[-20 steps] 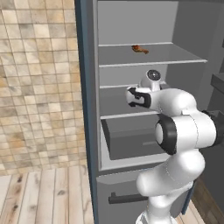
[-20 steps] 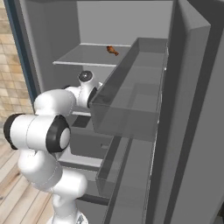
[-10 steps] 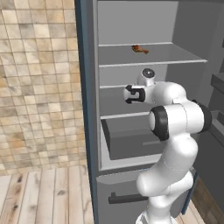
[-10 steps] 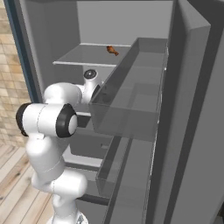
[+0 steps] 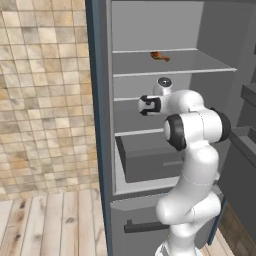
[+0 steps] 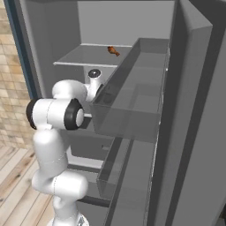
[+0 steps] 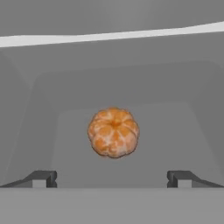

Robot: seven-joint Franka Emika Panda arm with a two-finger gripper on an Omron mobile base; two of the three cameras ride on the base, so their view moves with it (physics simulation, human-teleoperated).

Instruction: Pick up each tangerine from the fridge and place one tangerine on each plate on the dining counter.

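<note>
Hovering w/ end effector (image 7: 112, 178) fully open, empty, inside fridge (image 5: 150, 75). Tangerine (image 7: 113, 132) sits centred btwn fingertips (image 7: 42, 178), just beyond, not touching. Brown food (image 5: 160, 56) on upper shelf.

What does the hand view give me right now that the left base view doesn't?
Hand view: a small round orange tangerine resting on a grey fridge surface, centred ahead of the gripper, whose two dark fingertips stand wide apart and open, not touching it.

Left base view: the white arm reaching into the tall dark grey fridge, a brown drumstick-like piece of food on the upper shelf, the wide grey drawer below, and a tan tiled wall.

Both share the fridge's pale grey interior.
</note>
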